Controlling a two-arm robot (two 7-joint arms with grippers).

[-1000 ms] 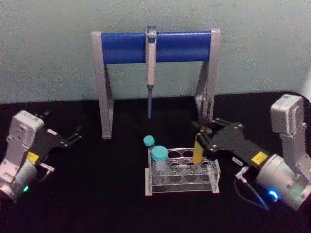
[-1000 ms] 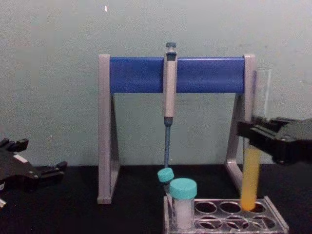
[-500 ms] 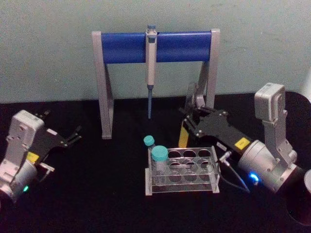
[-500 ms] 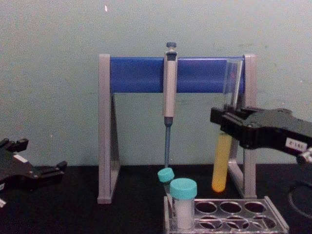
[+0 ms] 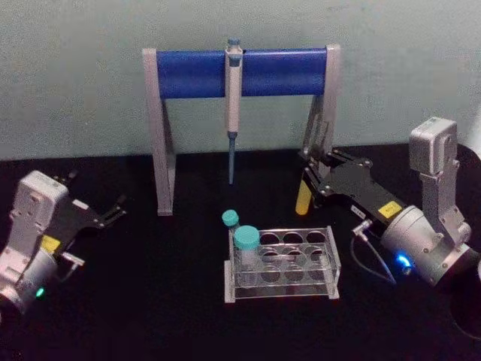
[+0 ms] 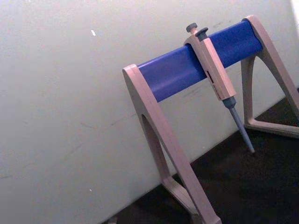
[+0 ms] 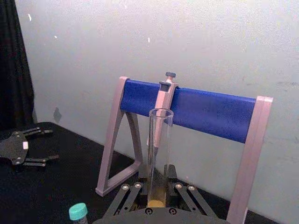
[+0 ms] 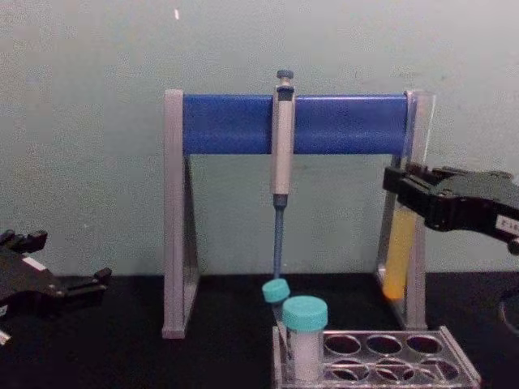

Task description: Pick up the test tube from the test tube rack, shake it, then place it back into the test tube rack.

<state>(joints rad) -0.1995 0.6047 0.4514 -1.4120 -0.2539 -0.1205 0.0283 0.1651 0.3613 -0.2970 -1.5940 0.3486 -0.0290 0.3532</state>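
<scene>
The test tube [image 5: 303,198], clear glass with yellow-orange liquid low down, hangs in the air behind the test tube rack [image 5: 279,283], close to the stand's right leg. My right gripper [image 5: 310,183] is shut on its middle. In the chest view the test tube [image 8: 396,261] is above and beyond the test tube rack [image 8: 456,357], leaning slightly, held by the right gripper [image 8: 403,188]. In the right wrist view the test tube [image 7: 160,144] rises between the fingers [image 7: 135,189]. My left gripper [image 5: 113,210] rests open at the far left.
A grey-and-blue pipette stand [image 5: 195,73] spans the back with a pipette [image 5: 234,98] hanging from its bar. Two teal-capped tubes [image 5: 246,241] stand at the rack's left end. The rack's other holes are vacant. Black tabletop surrounds the rack.
The right gripper lifted the test tube out of the rack, swung it left, and has now swung it back right and a little higher, toward the stand's right leg. The left arm stayed still.
</scene>
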